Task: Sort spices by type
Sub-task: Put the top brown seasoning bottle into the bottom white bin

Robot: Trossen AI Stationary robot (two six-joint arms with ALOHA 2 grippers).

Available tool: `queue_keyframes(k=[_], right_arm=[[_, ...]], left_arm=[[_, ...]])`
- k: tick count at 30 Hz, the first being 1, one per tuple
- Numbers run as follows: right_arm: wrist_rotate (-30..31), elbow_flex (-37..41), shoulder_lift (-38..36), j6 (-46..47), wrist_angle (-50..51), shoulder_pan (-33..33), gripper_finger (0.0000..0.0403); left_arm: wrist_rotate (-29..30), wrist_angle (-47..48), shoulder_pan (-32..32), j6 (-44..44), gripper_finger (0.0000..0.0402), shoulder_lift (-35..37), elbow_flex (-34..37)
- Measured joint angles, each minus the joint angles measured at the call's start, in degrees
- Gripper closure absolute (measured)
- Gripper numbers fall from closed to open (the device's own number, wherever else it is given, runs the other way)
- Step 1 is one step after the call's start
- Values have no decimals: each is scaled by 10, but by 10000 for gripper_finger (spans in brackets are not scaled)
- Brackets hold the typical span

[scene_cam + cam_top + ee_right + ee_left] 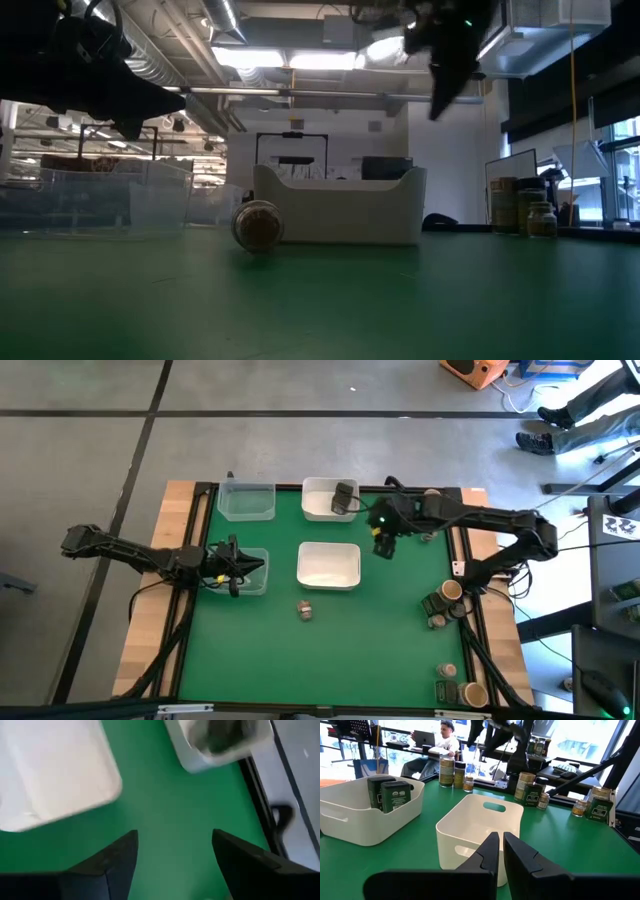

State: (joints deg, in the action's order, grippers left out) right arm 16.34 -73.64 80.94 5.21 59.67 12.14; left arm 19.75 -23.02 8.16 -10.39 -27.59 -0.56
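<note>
A small brownish round jar (305,610) lies on its side on the green mat, near the middle white tray (328,565); the low view shows it too (258,225). Dark boxy tins (345,495) stand in the far white tray (390,795). More spice containers stand along the table's right edge (440,605) and at its near right corner (455,685). My right gripper (385,540) hangs open and empty above the mat, right of the trays (175,850). My left gripper (235,565) is shut and empty over a clear tub (500,852).
Two clear plastic tubs sit at the left, one at the far edge (247,502) and one under my left gripper (250,572). Black rails frame the mat (465,560). Bare green mat stretches across the near half (300,670). A person sits beyond the table (445,740).
</note>
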Motion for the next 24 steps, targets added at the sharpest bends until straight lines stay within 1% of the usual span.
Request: queue_keyframes(k=[2,5,10,13,18,24], right_arm=[[23,37,-23,40,13,8,150],[37,88,-58,116,34,29,150],[44,164,-108,217,57,90,150],[47,202,-120,261,57,134,150],[47,244,-116,278,40,201,150],[47,282,-114,276,1,258,150]], left_arm=[[0,0,0,0,386,0,0],[0,0,0,-1,386,0,0],[0,0,0,-1,386,0,0],[0,0,0,-1,386,0,0],[0,0,0,-1,386,0,0],[0,0,0,-1,386,0,0]])
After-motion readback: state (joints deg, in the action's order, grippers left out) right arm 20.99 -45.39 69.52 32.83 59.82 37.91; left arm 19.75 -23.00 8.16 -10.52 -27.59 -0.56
